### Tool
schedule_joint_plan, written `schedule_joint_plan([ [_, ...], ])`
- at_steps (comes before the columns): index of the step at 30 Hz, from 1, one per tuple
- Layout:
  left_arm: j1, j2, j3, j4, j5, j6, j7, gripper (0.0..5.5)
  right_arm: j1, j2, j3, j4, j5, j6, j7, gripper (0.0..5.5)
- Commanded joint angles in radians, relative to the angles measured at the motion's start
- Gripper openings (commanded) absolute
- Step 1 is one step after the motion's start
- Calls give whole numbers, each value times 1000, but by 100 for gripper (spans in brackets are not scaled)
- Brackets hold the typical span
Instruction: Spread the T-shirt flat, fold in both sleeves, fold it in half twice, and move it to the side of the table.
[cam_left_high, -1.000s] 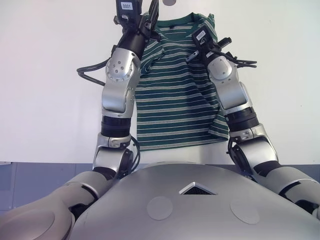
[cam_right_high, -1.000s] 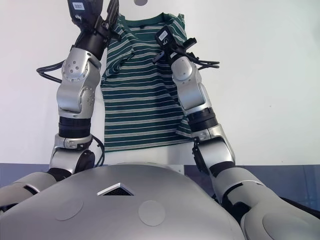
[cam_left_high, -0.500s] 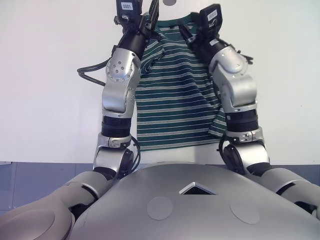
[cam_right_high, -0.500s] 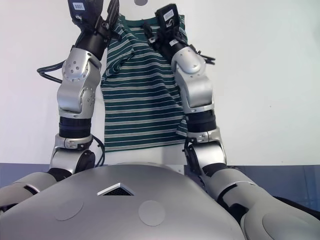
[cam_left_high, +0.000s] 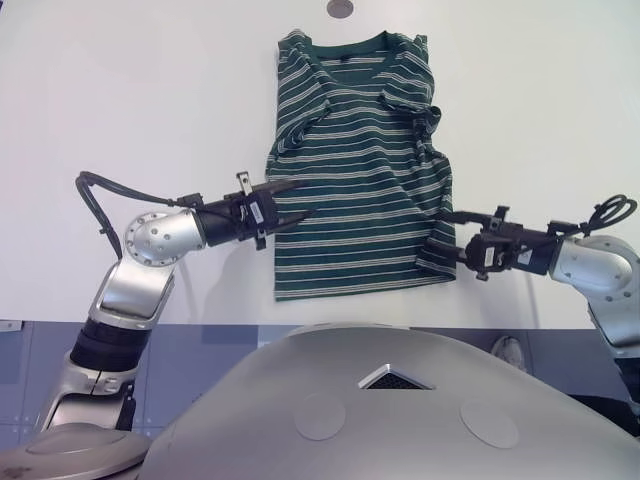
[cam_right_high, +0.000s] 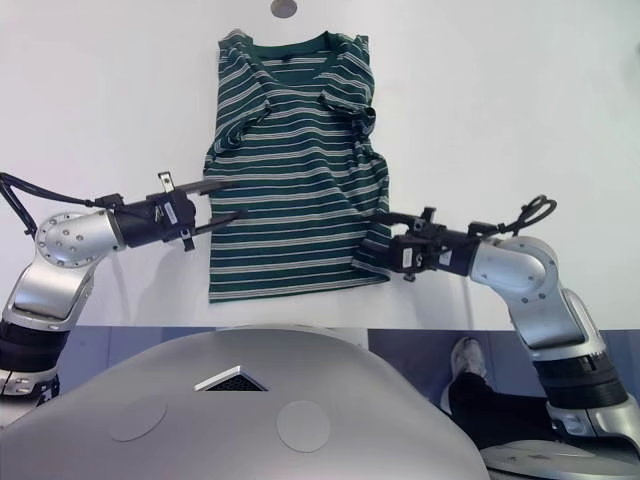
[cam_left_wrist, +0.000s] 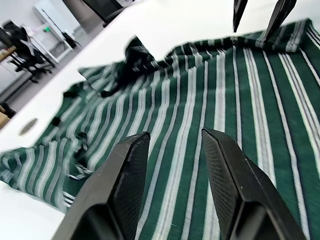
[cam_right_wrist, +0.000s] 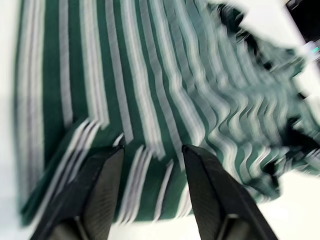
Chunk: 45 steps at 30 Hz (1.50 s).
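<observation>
A green T-shirt (cam_left_high: 350, 160) with white stripes lies on the white table (cam_left_high: 120, 100), collar at the far end and hem near me. Both its sleeves lie bunched inward over the body. My left gripper (cam_left_high: 302, 198) comes in from the left, open, its fingertips over the shirt's left edge at about mid-length. In the left wrist view its fingers (cam_left_wrist: 130, 170) hover apart above the striped cloth (cam_left_wrist: 200, 95). My right gripper (cam_left_high: 437, 230) comes in from the right, open, at the shirt's near right corner. In the right wrist view its fingers (cam_right_wrist: 100, 180) are over the shirt's right edge.
A small round grey disc (cam_left_high: 340, 8) is set in the table just beyond the collar. White tabletop stretches on both sides of the shirt. The table's front edge (cam_left_high: 200, 322) runs just below the hem.
Both arms have left the collar end, swung outward and now reach in low from the sides. The shirt, earlier half hidden behind the arms, lies fully exposed.
</observation>
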Motion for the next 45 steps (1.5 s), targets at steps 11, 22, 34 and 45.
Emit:
schedule_joint_plan([
  [11,210,-3,-224,-25,339,47,126,191,130,-295,-181,77,133,-89,240,217],
  [22,166,35,-229,7,349,21,121,191,-114,-120,135,-147,-68,116,141,217],
  [34,157,64,-207,39,332,6,131,191,36,-303,-168,-36,137,80,270,217],
  [45,121,75,-182,-32,300,59,88,191,-178,-130,-41,-76,101,156,190,217],
])
